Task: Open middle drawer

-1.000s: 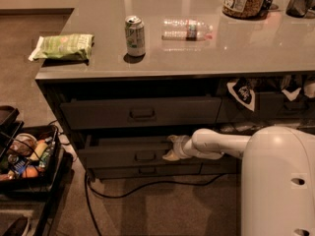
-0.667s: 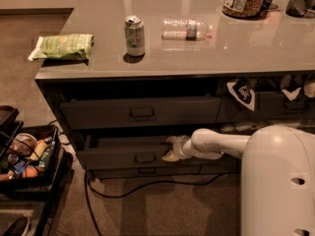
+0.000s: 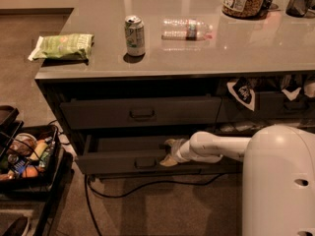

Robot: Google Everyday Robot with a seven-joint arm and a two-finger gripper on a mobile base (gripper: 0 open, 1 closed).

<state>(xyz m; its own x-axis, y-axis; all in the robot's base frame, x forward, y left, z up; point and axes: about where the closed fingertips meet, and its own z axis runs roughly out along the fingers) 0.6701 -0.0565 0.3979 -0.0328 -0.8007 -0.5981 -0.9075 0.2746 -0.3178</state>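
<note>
my gripper (image 3: 170,153) sits at the top edge of the middle drawer (image 3: 113,162) front, just right of its handle (image 3: 145,162) — can't tell if it's open or clamped. my arm (image 3: 216,149) reaches in from the right. the drawer lies under the shut upper drawer (image 3: 98,113), partly out, with a strip of inner floor showing. its front runs left-right, so i judge the pull goes straight out toward the camera — square to that front.
</note>
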